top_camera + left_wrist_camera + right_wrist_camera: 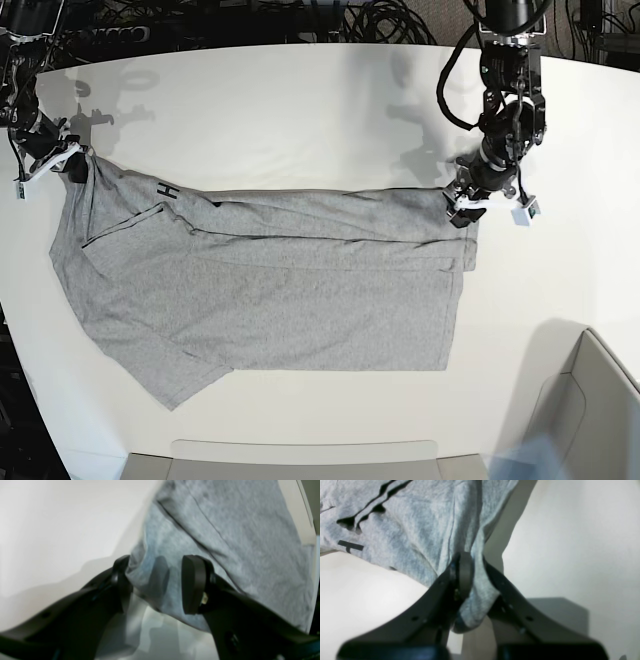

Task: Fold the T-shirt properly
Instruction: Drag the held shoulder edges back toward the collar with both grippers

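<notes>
One shirt [270,285], two grippers, one white table [300,110]. Shirt lies spread across the table in the base view, long axis left to right, far edge folded over toward the middle along the top, one sleeve sticking out at bottom left.

Right gripper [68,165] is at the shirt's top-left corner; left gripper [468,200] at its top-right corner. Base view is too coarse to read either jaw.

Right wrist view settles one: right gripper [470,580] jaws are closed tight on a bunched fold of shirt [420,530], cloth squeezed between and hanging out below. It also shows black lettering strokes at upper left; in the base view only a small black "H" is visible near the top-left.

Left wrist view: left gripper [156,583] jaws stand apart, shirt [237,542] edge lying in the gap, touching one finger [122,580], the other finger [192,583] clear of it. Plain grey here, a seam running diagonally, no print visible.
</notes>
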Available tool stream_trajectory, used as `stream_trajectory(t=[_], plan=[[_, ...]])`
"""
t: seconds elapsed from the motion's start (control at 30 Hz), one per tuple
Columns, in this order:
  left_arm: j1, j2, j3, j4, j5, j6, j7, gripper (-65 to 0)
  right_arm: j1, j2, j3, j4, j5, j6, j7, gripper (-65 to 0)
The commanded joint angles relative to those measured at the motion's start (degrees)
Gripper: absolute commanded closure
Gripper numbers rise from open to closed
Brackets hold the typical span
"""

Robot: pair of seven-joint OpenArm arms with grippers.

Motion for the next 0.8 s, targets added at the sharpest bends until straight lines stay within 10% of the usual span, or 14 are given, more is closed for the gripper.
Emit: stream_trajectory(t=[0.0,0.2,0.77], plan=[[-0.18,-0.26,0.68,0.51,-0.21,0.32,1.17,-30.3,-0.01,0.80,0.08,0.50,-1.02,0.10,-1.18,0.0],[-0.18,-0.44,0.51,-1.24,0.05,0.32,1.00,-1.8,-0.89,1.15,0.43,0.59,-1.11,0.10,-0.91,0.0],[9.40,-1.58,-9.07,6.14,-0.03,0.23,-0.24,-1.0,-5.11,3.09,3.69,3.84,-1.20,0.10,-1.18,0.0]])
